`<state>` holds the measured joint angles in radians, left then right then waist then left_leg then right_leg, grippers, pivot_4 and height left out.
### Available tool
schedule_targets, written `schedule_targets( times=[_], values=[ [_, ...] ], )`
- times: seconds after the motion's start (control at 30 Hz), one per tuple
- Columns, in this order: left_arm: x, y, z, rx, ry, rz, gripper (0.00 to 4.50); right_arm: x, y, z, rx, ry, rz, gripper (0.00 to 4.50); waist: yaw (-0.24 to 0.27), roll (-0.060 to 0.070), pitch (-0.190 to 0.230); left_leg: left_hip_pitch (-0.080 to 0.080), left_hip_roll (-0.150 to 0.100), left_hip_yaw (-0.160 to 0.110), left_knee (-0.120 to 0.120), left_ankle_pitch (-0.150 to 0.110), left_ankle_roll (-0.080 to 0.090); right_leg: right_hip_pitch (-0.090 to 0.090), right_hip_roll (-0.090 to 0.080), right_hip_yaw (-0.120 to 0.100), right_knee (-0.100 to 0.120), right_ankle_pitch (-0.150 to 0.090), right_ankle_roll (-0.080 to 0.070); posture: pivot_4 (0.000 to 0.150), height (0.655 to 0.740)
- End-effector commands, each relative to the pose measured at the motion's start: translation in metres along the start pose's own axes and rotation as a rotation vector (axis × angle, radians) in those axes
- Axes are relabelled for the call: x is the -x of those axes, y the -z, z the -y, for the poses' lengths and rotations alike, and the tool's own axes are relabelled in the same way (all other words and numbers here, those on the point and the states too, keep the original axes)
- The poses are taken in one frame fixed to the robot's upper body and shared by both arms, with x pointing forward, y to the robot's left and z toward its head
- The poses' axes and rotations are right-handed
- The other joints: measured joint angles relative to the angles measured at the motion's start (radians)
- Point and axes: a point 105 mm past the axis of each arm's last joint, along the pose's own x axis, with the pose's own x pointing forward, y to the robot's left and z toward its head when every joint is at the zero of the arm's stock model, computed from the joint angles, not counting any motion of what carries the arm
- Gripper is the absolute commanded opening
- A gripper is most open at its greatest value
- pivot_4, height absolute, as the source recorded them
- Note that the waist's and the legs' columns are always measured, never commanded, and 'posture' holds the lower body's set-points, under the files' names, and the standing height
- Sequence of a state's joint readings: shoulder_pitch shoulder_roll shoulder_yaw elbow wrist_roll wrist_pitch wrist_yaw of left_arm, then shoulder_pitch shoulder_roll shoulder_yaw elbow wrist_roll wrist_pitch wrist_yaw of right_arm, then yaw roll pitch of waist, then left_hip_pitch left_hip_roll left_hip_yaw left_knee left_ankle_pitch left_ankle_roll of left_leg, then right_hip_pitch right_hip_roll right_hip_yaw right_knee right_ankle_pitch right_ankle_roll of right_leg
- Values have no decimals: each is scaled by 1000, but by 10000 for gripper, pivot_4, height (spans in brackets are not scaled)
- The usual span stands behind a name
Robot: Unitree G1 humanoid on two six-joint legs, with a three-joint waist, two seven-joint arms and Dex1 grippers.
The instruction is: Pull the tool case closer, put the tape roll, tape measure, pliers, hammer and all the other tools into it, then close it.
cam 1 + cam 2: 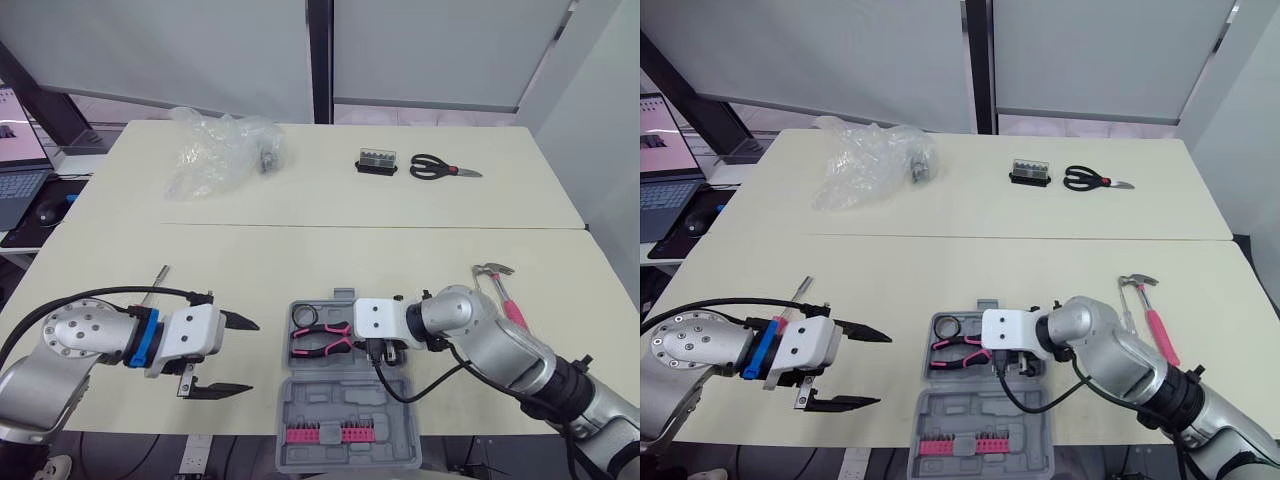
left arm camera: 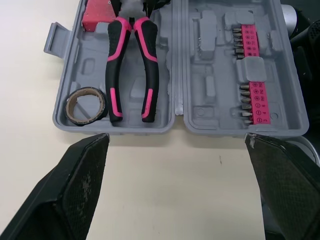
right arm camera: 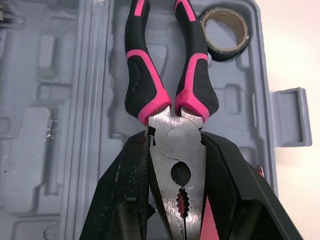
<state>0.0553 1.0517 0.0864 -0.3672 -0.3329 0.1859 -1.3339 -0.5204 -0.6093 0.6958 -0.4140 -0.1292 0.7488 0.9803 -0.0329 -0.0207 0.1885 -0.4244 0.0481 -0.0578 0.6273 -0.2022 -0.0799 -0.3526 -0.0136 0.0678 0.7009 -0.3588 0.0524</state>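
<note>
Nearest, the tool case lies open at the worktop's near edge, with the pliers and tape roll in its far half. The right jaws are clamped on the pliers' metal head. The left jaws gape wide, empty, just left of the case. If the pliers are let go while sitting proud of their recess, the lid may jam. A nudge could tip the case over the edge. The hammer lies to the right on the worktop.

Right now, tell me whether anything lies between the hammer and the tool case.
Yes, a slim silver tool does, close beside the hammer. The hammer lies on bare table right of the open tool case; the robot's own right arm also crosses that gap, its right hand closed on the pliers inside the case.
</note>
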Motion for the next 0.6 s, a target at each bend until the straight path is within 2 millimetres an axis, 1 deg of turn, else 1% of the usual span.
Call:
schedule_targets(
  times=[0.03,0.43,0.5,0.57,0.6],
  values=[
    [3,-8,-2,-37,-14,1,45000,-4,-6,1,24,10,17,12635,0,0,0,0,0,0,0,0,0,0,0,0,0,0,0,1500,7400],
    [-3,-8,-2,-36,-23,9,45000,-8,2,-4,-44,-28,-9,12635,0,0,0,0,0,0,0,0,0,0,0,0,0,0,0,1500,7400],
    [-4,-8,-3,-38,-25,11,45000,-8,3,-2,-47,-22,-8,19691,0,0,0,0,0,0,0,0,0,0,0,0,0,0,0,1500,7400],
    [-4,-8,-3,-39,-27,11,45000,-3,2,-2,-50,-30,7,23655,0,0,0,0,0,0,0,0,0,0,0,0,0,0,0,1500,7400],
    [-4,-8,-3,-38,-29,11,45000,0,-1,-2,-48,-39,23,26340,0,0,0,0,0,0,0,0,0,0,0,0,0,0,0,1500,7400]
  ],
)
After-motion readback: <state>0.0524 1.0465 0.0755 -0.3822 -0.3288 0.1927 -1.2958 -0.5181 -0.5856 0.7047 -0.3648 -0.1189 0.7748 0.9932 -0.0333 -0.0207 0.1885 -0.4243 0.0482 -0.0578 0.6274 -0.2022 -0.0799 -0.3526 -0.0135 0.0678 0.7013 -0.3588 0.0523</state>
